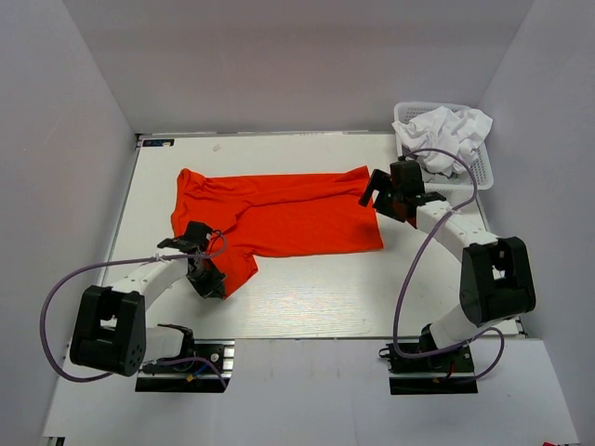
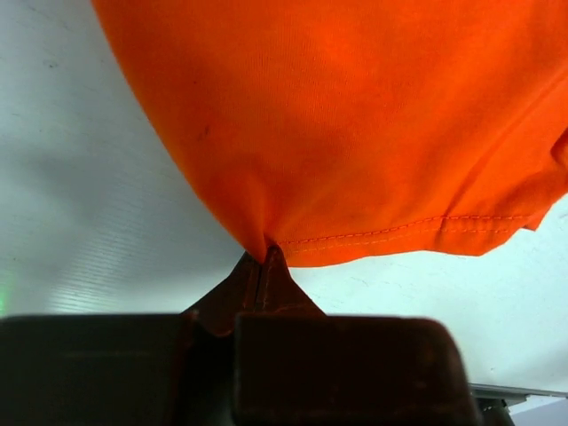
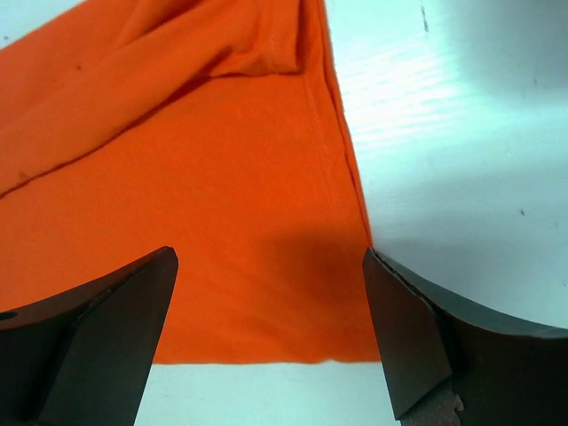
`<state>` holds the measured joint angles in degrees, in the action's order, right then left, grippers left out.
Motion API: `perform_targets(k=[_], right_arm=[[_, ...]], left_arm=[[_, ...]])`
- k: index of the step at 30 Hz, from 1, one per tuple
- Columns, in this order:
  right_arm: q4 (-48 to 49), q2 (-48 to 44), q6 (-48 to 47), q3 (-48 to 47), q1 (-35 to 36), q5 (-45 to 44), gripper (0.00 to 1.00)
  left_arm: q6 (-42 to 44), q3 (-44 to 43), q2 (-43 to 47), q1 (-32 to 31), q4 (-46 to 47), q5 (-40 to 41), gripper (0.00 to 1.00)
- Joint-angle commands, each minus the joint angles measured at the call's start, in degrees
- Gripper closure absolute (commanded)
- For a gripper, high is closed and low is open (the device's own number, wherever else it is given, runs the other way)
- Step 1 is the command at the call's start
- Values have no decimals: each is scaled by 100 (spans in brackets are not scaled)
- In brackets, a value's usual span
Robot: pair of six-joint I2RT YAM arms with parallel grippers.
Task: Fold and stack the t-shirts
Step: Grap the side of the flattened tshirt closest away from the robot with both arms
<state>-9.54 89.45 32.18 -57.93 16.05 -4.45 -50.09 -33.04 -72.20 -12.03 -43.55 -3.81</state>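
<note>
The orange-red t-shirt (image 1: 279,214) lies spread at the centre of the white tabletop (image 1: 307,297). It is smooth knit cloth with a stitched hem. At its 7 o'clock corner the cloth bunches to a point.

The left arm (image 1: 139,279) reaches in low from 7 o'clock, and the left jaws are clenched on that hem corner.

The right arm (image 1: 456,232) extends to the shirt's 3 o'clock edge. The right jaws are released and spread wide above the side seam.

The white t-shirts (image 1: 446,128) sit crumpled in a lattice basket (image 1: 481,170) at 1 o'clock.
</note>
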Motion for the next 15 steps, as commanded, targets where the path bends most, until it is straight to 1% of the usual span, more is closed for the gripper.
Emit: perform_targets(k=[1,3,5,8,9,10,14,15], right_arm=[[-443,-235,69,246,-41,-153,9],[-671,-226,25,300,-50,-231,9],[-838,-183,-19,414,-41,-180,9],[-1022,-69,-238,502,-41,364,11],[-1084,-51,-256,528,-50,383,11],[-1111,2,-265,598,-58,627,12],[-867,169,-187,766,-50,831,13],[-839,300,-160,748,-50,858,18]], left_arm=[[112,-70,-233,-18,-12,496,100],[113,-194,-233,-18,-153,609,100],[113,-273,-49,-18,-285,610,100],[113,-387,223,-18,-338,557,100],[113,-388,277,-18,-338,488,100],[113,-388,277,-18,-338,487,100],[113,-449,461,-18,-391,435,100],[113,-501,462,-18,-330,434,100]])
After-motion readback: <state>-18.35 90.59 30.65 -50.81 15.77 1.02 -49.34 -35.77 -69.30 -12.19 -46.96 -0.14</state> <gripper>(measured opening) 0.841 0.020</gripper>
